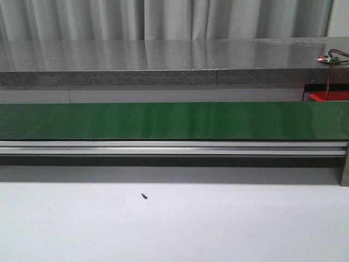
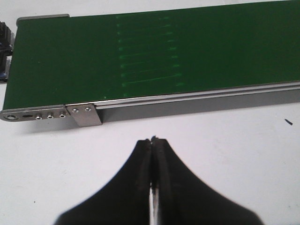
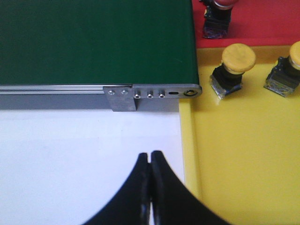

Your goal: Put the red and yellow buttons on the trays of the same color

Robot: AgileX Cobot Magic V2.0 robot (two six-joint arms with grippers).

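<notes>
The robot's left gripper (image 2: 153, 139) is hanging over the bare white table (image 1: 174, 224) with its black jaws pressed together and gripping nothing, while the right gripper (image 3: 150, 153) is waiting likewise, fully closed and empty, beside the near-left corner of the flat yellow plastic tray (image 3: 243, 154). Beyond both pincers, toward 12 o'clock, the long green conveyor belt (image 1: 174, 120) is lying bare, with no button riding on it in any view. In the right wrist view, two yellow mushroom-head push buttons (image 3: 233, 69) are already resting on the yellow tray, with a red-capped button (image 3: 217, 18), partly cut off, sitting on the red tray (image 3: 262, 21) beyond at about 1 o'clock. Judging from this, the step in hand is waiting: each arm would do well to open its jaws early, staying clear of the belt's aluminium rail (image 1: 174, 147).
</notes>
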